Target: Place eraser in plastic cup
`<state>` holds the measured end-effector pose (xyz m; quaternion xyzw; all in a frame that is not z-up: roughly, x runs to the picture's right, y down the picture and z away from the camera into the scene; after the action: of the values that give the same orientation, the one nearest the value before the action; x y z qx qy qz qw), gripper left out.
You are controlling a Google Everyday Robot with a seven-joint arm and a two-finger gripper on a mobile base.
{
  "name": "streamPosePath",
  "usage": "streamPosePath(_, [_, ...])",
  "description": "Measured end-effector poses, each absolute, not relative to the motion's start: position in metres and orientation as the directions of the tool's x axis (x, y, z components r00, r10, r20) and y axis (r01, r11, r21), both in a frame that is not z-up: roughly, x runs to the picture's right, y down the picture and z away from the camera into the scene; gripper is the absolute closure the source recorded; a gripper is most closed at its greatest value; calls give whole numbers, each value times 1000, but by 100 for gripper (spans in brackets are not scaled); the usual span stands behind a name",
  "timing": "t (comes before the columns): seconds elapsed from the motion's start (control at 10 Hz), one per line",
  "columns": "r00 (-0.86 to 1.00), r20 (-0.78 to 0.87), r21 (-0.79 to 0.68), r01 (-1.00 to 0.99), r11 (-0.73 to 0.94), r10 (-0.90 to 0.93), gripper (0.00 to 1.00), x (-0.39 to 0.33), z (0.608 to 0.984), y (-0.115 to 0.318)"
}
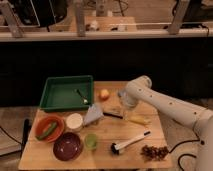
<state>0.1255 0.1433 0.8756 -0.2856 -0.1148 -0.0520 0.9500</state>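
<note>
The eraser (113, 111), a small pale tan block with a dark underside, lies on the wooden table (107, 131) near its middle, right of the grey-blue cloth (92, 115). The lime-green plastic cup (91, 141) stands near the front edge, right of the purple bowl (67, 146). My gripper (124, 103) hangs at the end of the white arm (165, 105), just above and to the right of the eraser, beside a small peach-coloured fruit (104, 94).
A green tray (59, 102) holding a small utensil stands at the back left. Also on the table are an orange bowl (40, 125) with a green vegetable, a white round container (74, 121), a yellow item (139, 119), a white-handled black brush (129, 142) and a dark cluster (154, 151) at the front right.
</note>
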Motion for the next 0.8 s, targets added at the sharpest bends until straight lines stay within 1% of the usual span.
streamPosePath(0.3, [969, 245, -538, 159, 828, -27, 20, 121, 886, 147])
streamPosePath(0.6, [977, 213, -551, 108, 827, 14, 20, 105, 873, 143])
streamPosePath(0.8, [986, 149, -564, 27, 826, 69, 20, 92, 861, 142])
